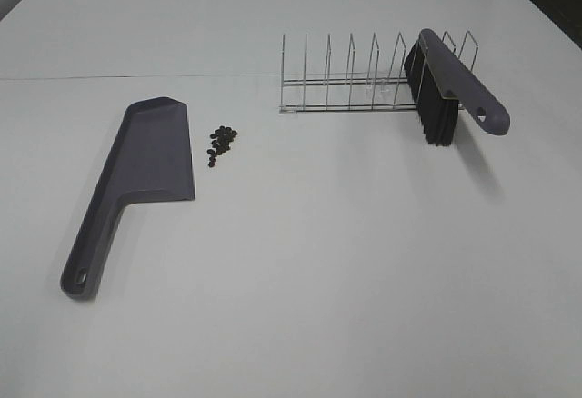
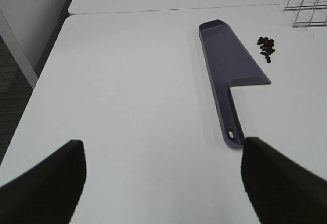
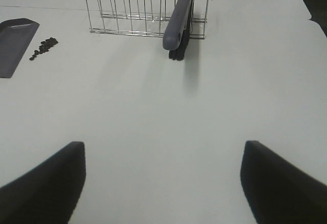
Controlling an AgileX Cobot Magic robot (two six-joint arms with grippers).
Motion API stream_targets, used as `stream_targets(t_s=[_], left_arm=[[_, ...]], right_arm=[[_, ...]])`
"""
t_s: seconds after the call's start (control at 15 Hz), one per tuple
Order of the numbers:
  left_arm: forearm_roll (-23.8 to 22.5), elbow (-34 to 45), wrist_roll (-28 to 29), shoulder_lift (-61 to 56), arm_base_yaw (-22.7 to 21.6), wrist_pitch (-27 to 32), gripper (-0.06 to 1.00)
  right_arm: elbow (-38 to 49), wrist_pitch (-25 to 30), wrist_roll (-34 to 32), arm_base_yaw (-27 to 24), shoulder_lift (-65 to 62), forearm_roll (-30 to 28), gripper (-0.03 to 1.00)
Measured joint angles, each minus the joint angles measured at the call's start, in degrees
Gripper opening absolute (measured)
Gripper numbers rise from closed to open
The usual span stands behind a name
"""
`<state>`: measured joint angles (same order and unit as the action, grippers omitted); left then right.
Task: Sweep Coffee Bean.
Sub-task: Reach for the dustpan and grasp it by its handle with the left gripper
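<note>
A small heap of dark coffee beans (image 1: 221,144) lies on the white table just right of the grey-purple dustpan (image 1: 145,171), which lies flat with its handle toward the front. The matching brush (image 1: 450,89) leans in the right end of a wire rack (image 1: 355,80), bristles down. Neither gripper shows in the exterior high view. In the left wrist view my left gripper (image 2: 161,183) is open and empty, well short of the dustpan (image 2: 230,65) and the beans (image 2: 266,48). In the right wrist view my right gripper (image 3: 163,183) is open and empty, well short of the brush (image 3: 178,19).
The rack (image 3: 127,9) stands behind the beans (image 3: 43,47), its other slots holding nothing. A seam (image 1: 136,77) between two tabletops runs across the back. The table's left edge (image 2: 48,70) drops to a dark floor.
</note>
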<state>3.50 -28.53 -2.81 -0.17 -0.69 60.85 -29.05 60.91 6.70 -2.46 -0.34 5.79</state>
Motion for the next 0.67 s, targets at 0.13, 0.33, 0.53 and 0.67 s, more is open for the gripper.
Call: stream_targets(t_s=[0.13,0.33,0.53,0.67], left_arm=[[0.00,0.00,0.00,0.00,0.00,0.00,0.76],[0.00,0.00,0.00,0.00,0.00,0.00,0.76],[0.00,0.00,0.00,0.00,0.00,0.00,0.76],[0.00,0.00,0.00,0.00,0.00,0.00,0.76]], right_arm=[[0.00,0.00,0.00,0.00,0.00,0.00,0.70],[0.00,0.00,0.00,0.00,0.00,0.00,0.70],[0.00,0.00,0.00,0.00,0.00,0.00,0.70],[0.00,0.00,0.00,0.00,0.00,0.00,0.70]])
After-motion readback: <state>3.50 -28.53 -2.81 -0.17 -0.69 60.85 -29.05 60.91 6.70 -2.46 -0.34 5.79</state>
